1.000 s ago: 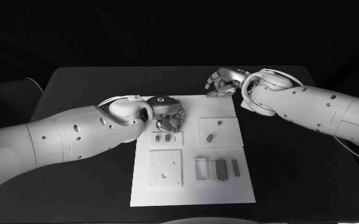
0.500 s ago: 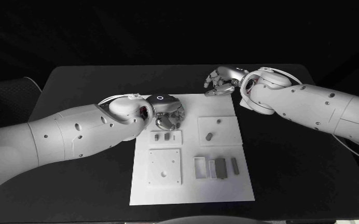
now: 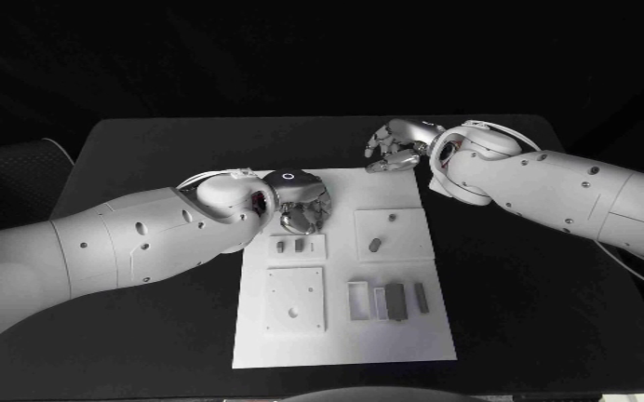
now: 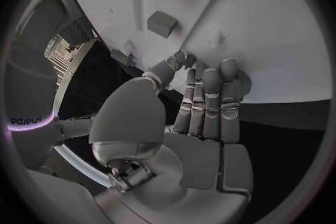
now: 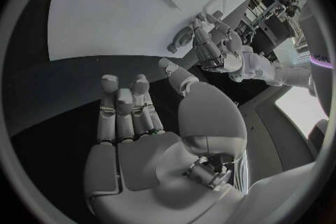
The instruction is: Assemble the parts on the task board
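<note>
Now, your view from the hands outward:

Left hand: your left hand sits over the far-left part of the task board, fingers curled down toward the plate. In the left wrist view the fingertips reach the white surface, and you cannot tell whether anything is pinched under them.

Right hand: your right hand hovers past the board's far right corner, over the worktop. In the right wrist view its fingers are extended and apart, with nothing in the palm.

Task board: a white plate in the middle of the worktop, its long axis running away from you.

Raised plates: three white plates lie on the board, one just beside your left hand, one to its right, one nearer you.

Parts: two small grey pieces stand on the plate by your left hand. A short grey piece and a small peg sit on the right plate. A row of grey bars lies near the board's right edge, each bar's long axis pointing away from you.

Writing: no lettering on the board or parts can be read.
</note>
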Robot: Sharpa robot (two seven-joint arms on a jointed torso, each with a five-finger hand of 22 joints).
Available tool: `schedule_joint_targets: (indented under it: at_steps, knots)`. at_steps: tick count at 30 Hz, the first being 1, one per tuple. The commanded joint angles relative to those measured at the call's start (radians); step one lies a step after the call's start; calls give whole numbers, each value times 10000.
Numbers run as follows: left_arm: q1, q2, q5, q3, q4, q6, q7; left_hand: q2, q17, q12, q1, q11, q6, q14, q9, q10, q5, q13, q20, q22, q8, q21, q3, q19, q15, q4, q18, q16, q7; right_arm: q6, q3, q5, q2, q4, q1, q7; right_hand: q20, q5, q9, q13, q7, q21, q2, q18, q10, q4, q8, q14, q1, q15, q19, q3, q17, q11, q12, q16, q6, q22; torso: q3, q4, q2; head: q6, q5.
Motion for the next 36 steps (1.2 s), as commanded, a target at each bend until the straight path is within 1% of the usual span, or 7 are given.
schedule_joint_targets:
  at_steps: [1,7,13,14,15,29,36]
  knots:
    - [-20,27,-81,-8,40,271,-20,87,34,53,24,-25,95,94,-17,139,119,40,-37,254,75,86,37,68,-8,-20,696,118,-7,105,4,-3,3,17,-5,80,-16,51,-11,-17,58,-38,76,114,-85,-58,-36,71,-3,29,56,-18,-13,12,46,-32,0,137,0,4,-1,-21,-23]
    - [-26,68,-162,-8,22,309,-53,142,78,143,126,-131,323,155,-33,404,345,152,-124,255,171,297,52,136,-106,-34,678,314,-53,107,4,-3,4,20,-5,78,-16,51,-12,-17,58,-38,75,114,-85,-58,-36,71,-4,29,56,-18,-13,12,46,-32,0,137,-1,6,-1,-29,-25]
    - [-53,104,-249,-8,-53,289,-77,154,74,110,166,-137,321,152,-65,395,503,174,-152,248,154,363,70,123,-115,-38,662,359,-49,108,5,-3,-4,18,-5,78,-16,51,-12,-18,58,-38,75,114,-86,-58,-35,71,-5,29,56,-19,-13,12,47,-32,0,137,-2,5,-2,-46,-45]
    - [-62,111,-250,-8,-64,289,-84,153,73,102,180,-136,315,151,-71,387,481,175,-155,247,148,371,78,120,-114,-39,661,364,-47,107,5,-3,-4,18,-5,78,-16,51,-12,-18,58,-38,75,114,-86,-58,-35,71,-5,29,56,-19,-13,12,47,-32,0,137,-3,3,-1,-49,-46]
    - [-80,115,-251,-7,-74,296,-91,107,61,75,279,-124,306,144,-96,373,149,188,-159,237,133,399,204,107,-115,2,652,379,-37,109,5,-3,-4,18,-5,77,-16,51,-12,-19,58,-38,75,114,-86,-58,-35,72,-5,29,56,-19,-13,12,47,-32,0,137,-3,3,-1,-49,-46]
    - [-121,169,-270,-7,-142,464,-227,76,27,-28,236,-89,234,141,-162,278,82,194,-146,229,71,446,400,90,-73,8,644,404,8,113,5,-3,-25,38,-4,73,-16,50,-13,-20,58,-38,74,114,-86,-58,-33,72,-8,29,56,-21,-13,11,49,-32,1,137,-4,8,-2,-69,-82]
    - [-124,164,-292,-6,-138,526,-201,151,-3,7,246,-151,410,227,-150,496,142,269,-170,230,166,518,559,133,-129,3,659,456,-62,115,5,-3,-25,35,-4,75,-16,50,-13,-21,58,-38,75,114,-87,-57,-32,72,-10,29,56,-21,-13,11,50,-32,2,137,-3,6,-5,-77,-84]
